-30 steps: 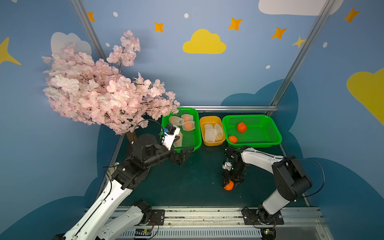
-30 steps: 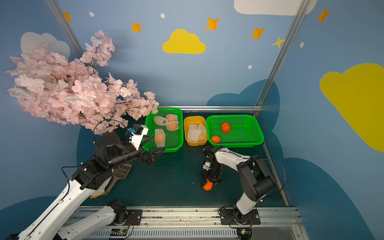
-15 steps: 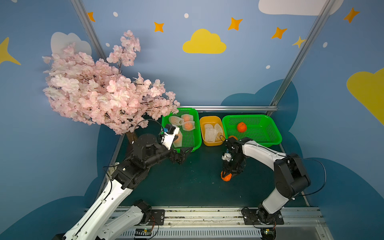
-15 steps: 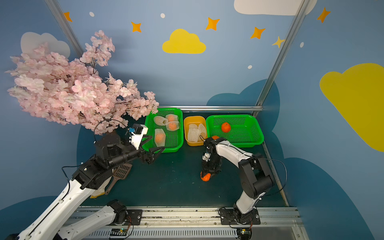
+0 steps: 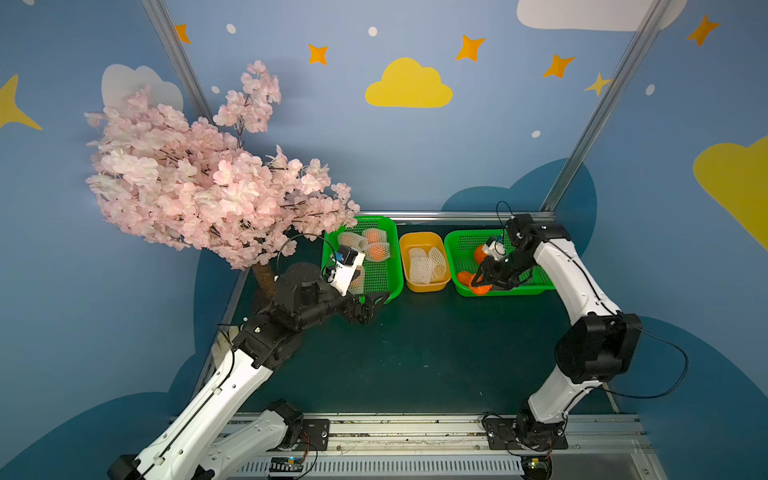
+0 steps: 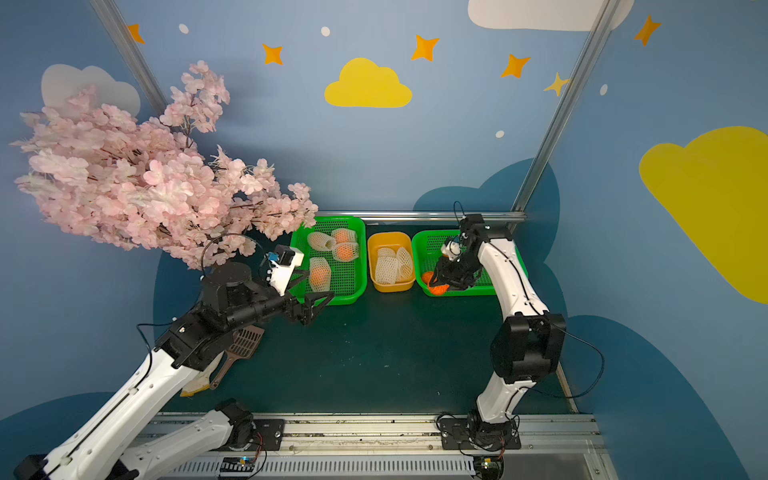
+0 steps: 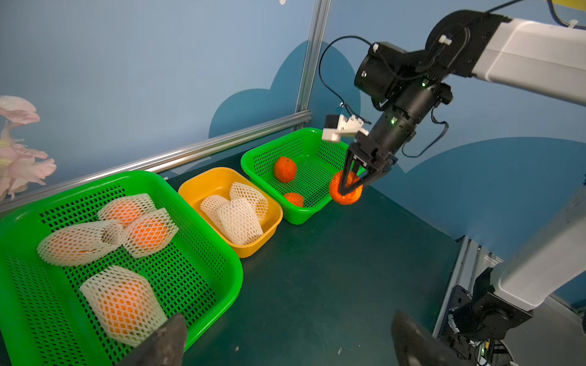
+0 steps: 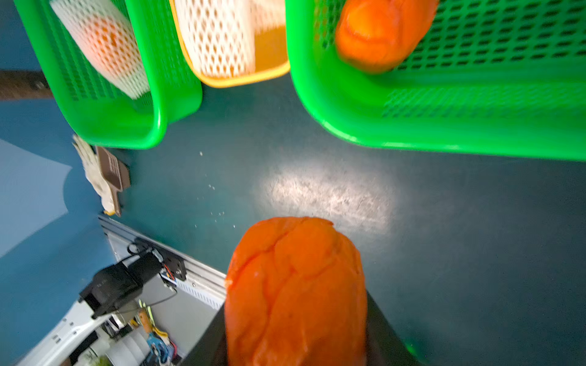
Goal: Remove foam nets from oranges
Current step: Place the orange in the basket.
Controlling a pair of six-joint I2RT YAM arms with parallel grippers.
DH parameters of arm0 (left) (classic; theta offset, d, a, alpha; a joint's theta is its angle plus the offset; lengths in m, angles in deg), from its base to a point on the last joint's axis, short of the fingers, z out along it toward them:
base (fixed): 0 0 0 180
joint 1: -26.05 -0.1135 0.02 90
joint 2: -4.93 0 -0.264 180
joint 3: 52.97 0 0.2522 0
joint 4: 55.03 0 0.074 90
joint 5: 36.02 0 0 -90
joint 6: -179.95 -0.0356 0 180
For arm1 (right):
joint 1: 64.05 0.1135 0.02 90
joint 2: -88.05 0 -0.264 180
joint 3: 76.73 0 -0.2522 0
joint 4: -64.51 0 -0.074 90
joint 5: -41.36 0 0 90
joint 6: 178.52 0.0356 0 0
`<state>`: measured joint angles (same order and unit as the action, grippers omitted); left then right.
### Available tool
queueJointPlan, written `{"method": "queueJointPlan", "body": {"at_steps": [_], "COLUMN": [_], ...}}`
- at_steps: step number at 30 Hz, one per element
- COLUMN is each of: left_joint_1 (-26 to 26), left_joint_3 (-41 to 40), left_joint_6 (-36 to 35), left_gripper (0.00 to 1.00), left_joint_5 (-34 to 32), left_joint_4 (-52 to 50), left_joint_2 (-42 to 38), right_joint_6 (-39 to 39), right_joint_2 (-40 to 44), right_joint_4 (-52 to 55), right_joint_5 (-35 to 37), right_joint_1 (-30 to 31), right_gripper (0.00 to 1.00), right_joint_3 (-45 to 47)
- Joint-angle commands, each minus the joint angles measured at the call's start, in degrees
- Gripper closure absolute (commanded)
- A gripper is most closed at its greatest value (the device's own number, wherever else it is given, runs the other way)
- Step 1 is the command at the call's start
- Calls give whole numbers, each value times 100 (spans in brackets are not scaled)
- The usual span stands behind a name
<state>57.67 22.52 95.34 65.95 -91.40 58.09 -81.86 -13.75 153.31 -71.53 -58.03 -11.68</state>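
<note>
My left claw (image 7: pixel 290 334) hangs wide open beside the left green basket (image 7: pixel 234 275). My right claw (image 7: pixel 350 189), clamped on a bare orange (image 7: pixel 346 199), has lifted off the table (image 7: pixel 317 285) to the near rim of the right basket (image 7: pixel 304 218), so I judge a drop is next. Emptied foam nets (image 7: pixel 236 218) lie in the yellow tub (image 7: pixel 253 250), and netted oranges (image 7: pixel 149 231) still wait.

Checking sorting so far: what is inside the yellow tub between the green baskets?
Only empty foam nets, about three, piled together; no fruit shows through the mesh. Around them the floor of the yellow tub is partly bare.
</note>
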Motion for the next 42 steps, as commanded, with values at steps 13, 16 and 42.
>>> {"method": "queueJointPlan", "body": {"at_steps": [13, 16, 42], "left_joint_1": [-8, -9, -684], "left_joint_3": [283, 254, 1400], "left_joint_6": [435, 514, 2092], "left_gripper": [1, 1, 1], "left_joint_5": [-377, -434, -686], "left_joint_4": [-399, -400, -1305], "left_joint_2": [208, 220, 2356], "right_joint_6": [-179, -142, -101], "right_joint_2": [-3008, -3335, -3387], "right_joint_4": [906, 861, 537], "right_joint_5": [1301, 1489, 1225], "right_joint_1": [-477, -444, -150], "right_gripper": [56, 56, 42], "right_joint_3": [-3494, -3754, -2850]}}
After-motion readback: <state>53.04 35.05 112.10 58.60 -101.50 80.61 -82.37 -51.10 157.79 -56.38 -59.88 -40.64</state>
